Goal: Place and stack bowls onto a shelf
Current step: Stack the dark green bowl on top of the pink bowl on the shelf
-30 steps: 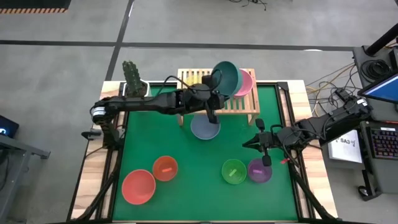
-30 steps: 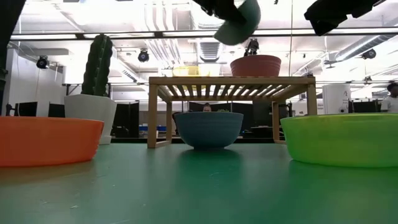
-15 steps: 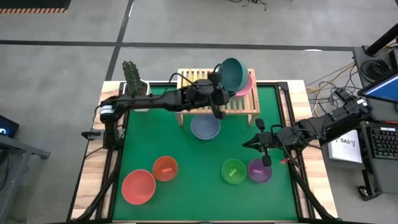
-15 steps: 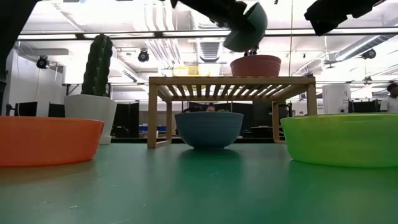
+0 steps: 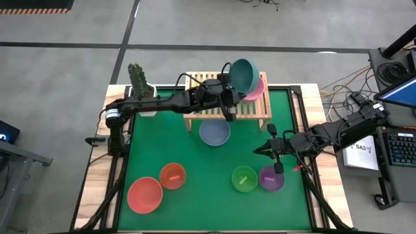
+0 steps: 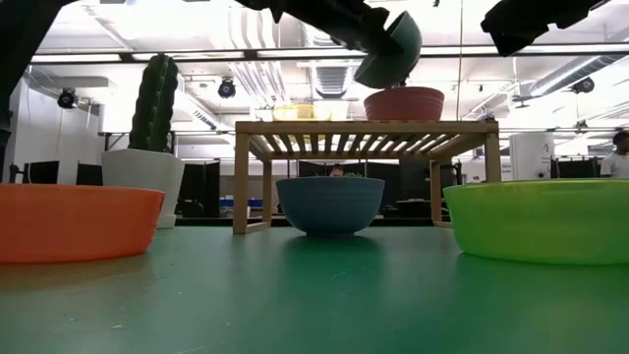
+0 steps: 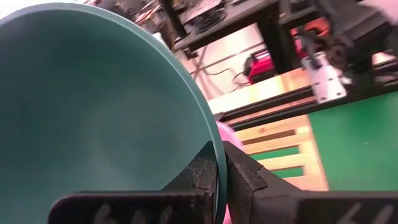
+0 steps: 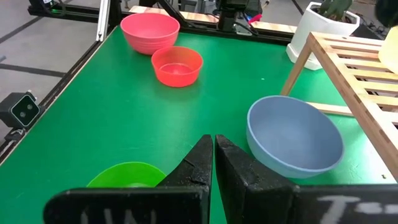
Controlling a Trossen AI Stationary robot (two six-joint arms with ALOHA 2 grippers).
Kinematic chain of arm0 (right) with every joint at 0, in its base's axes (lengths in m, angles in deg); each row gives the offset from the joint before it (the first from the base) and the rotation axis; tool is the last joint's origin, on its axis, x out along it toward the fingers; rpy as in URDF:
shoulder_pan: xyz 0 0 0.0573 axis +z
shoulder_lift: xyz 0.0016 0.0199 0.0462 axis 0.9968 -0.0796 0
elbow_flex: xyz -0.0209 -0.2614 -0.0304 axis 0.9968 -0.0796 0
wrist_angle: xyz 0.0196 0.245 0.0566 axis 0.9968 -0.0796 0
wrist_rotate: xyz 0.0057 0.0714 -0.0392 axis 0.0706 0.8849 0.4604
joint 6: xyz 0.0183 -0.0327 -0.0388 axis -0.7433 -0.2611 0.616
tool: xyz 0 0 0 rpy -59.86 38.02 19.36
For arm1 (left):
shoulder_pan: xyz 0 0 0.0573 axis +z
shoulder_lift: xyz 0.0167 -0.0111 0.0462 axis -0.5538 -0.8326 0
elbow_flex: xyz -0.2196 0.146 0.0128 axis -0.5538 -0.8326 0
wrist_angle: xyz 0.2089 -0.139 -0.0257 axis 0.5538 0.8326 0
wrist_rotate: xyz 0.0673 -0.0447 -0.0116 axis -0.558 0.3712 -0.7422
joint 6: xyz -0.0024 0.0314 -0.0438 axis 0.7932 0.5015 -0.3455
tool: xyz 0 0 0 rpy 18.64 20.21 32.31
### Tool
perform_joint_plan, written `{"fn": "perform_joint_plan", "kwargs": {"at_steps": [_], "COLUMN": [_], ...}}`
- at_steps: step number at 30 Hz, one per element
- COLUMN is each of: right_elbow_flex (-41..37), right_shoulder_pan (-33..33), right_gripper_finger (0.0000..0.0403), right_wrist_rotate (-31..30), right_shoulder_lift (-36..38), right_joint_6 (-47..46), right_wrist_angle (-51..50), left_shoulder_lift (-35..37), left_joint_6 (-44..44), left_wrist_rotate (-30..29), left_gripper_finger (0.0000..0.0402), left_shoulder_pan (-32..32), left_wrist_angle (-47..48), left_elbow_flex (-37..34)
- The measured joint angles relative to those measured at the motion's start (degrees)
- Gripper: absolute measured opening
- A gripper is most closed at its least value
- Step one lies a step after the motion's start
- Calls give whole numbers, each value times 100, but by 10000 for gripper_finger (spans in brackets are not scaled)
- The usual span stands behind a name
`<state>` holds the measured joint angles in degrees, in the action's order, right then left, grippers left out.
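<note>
The teal bowl (image 5: 244, 75) is held tilted, seemingly above the pink bowl (image 5: 257, 89), its rim pinched by the left gripper (image 5: 227, 83); the right gripper (image 5: 271, 150) is kept closed, empty.

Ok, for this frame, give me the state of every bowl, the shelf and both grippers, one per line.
teal bowl: tilted, held in the air above the pink bowl
pink bowl: upright on the shelf
yellow bowl: on the shelf
shelf: standing, two bowls on it
blue bowl: upright on the mat
red-pink bowl, red bowl, green bowl, purple bowl: upright on the mat
left gripper: shut on the teal bowl's rim
right gripper: shut, empty
</note>
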<state>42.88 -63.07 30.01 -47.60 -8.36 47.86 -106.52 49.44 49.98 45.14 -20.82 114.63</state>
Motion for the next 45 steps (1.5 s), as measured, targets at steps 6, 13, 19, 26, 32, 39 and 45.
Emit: {"fn": "perform_joint_plan", "kwargs": {"at_steps": [6,13,19,26,32,39,45], "right_elbow_flex": [0,0,0,-2,-2,-2,-2], "right_shoulder_pan": [0,0,0,0,0,0,0], "right_gripper_finger": [9,9,9,9,9,9,9], "right_wrist_rotate": [0,0,0,0,0,0,0], "right_shoulder_lift": [0,0,2,7,7,7,7], "right_joint_6": [2,31,30,26,24,24,22], "right_wrist_angle": [0,0,0,-2,-1,0,-5], "left_shoulder_lift": [0,0,0,0,0,0,0], "left_joint_6": [-240,-281,-264,-258,-256,-253,-253], "left_wrist_rotate": [65,58,63,61,253,253,225], "left_gripper_finger": [0,4,24,36,41,68,114], "left_shoulder_pan": [29,81,135,210,212,211,212], "left_wrist_angle": [-42,-58,-102,-122,-204,-256,-336], "left_elbow_flex": [0,0,0,0,0,0,0]}}
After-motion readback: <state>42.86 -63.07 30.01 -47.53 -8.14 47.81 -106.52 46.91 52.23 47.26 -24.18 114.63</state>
